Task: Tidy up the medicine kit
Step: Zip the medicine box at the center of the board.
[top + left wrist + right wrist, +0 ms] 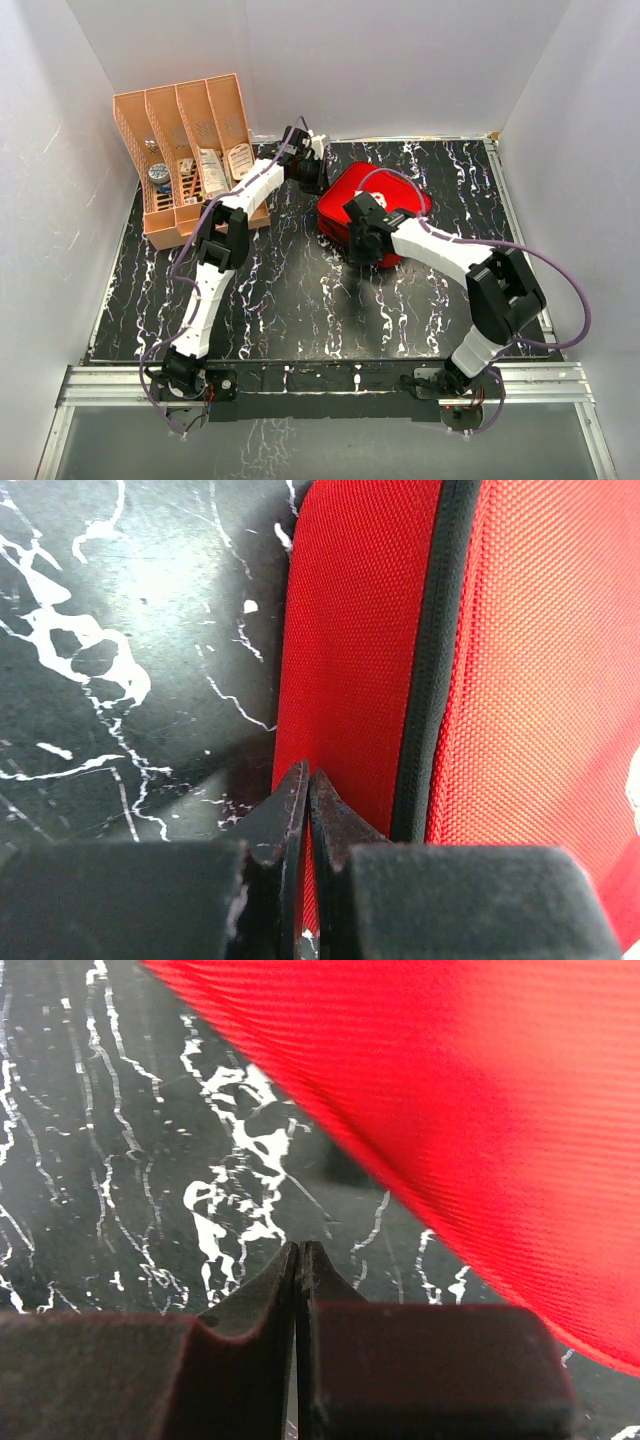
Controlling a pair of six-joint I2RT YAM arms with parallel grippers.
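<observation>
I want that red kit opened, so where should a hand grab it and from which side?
Probably the black zipper band on the side wall of the medicine kit, approached low from the left, where the shut left hand sits. The kit lies flat and closed, so its lid offers nothing to pinch.

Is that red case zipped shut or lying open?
Shut. The red case has its two halves meeting along the black zip band, and no lining shows.

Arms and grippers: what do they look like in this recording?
Both the left arm and right arm have white link shells with black joints, each trailed by a loose purple cable. The left gripper and right gripper have black fingers tapering to pointed tips.
</observation>
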